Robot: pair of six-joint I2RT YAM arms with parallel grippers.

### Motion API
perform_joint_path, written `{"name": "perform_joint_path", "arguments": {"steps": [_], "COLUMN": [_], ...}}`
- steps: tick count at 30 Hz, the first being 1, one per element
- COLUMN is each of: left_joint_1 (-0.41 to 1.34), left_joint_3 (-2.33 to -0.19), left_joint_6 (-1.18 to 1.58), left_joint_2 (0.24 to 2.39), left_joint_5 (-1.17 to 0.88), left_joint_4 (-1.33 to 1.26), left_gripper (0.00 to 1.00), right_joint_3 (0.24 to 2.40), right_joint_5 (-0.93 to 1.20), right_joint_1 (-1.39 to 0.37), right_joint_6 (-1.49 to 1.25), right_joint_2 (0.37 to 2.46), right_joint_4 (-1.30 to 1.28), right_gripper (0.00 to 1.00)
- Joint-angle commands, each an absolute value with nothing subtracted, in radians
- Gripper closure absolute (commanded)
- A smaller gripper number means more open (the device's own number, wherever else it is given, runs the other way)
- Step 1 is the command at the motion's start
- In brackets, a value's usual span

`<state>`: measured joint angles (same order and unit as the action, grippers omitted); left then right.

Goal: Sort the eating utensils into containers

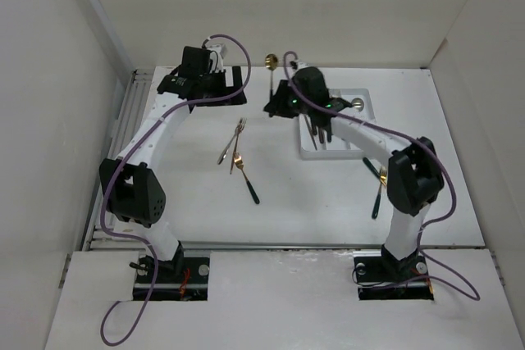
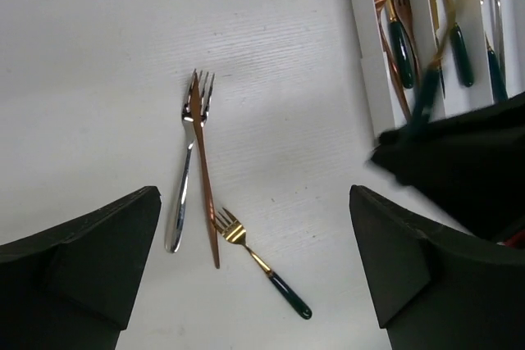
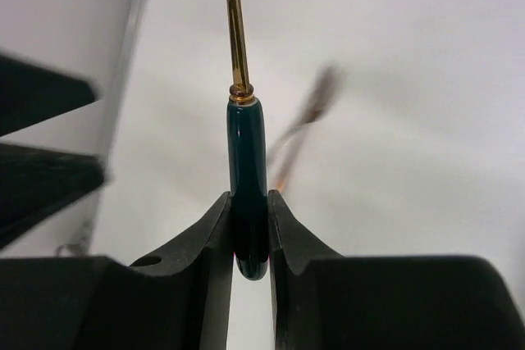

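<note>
Top external, white table (image 1: 197,202), white walls (image 1: 287,6), spoon (image 1: 269,61)

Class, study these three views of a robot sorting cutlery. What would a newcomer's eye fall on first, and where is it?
The right gripper stands out first. It is clamped on the dark green handle of a gold utensil, beside the white tray. At mid-table a silver fork and a copper utensil lie overlapping, with a small gold fork just by them. The left gripper hangs wide open above.
</note>
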<state>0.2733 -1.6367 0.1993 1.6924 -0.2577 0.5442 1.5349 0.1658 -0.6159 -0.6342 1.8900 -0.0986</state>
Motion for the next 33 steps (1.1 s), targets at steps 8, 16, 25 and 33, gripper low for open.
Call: {"name": "perform_joint_path", "arguments": {"steps": [8,16,25,33], "left_joint_1": [0.233,0.251,0.252,0.261], "left_joint_3": [-1.646,-1.505,-1.445,-1.436], "left_joint_6": [0.062,-0.060,-0.115,-0.115], "left_joint_2": [1.680,1.842,1.873,1.905], "left_joint_5": [-0.160,-0.084,-0.107,-0.176], "left_joint_4": [0.560,0.595,0.546,0.535], "left_gripper": [0.00,0.32,0.45,0.42], "right_joint_3": [1.621,1.640,1.635,1.660], "right_joint_5": [0.147,0.161,0.121,0.081], "right_joint_1": [-0.203,-0.002,-0.011,-0.011], "right_joint_6": [-0.136,-0.067,-0.067,-0.087], "right_joint_2": [1.805,1.853,1.971,2.023], "right_joint_4": [-0.683,-0.749,-0.753,-0.755], "right_gripper": [1.00,1.00,1.00,0.68]}}
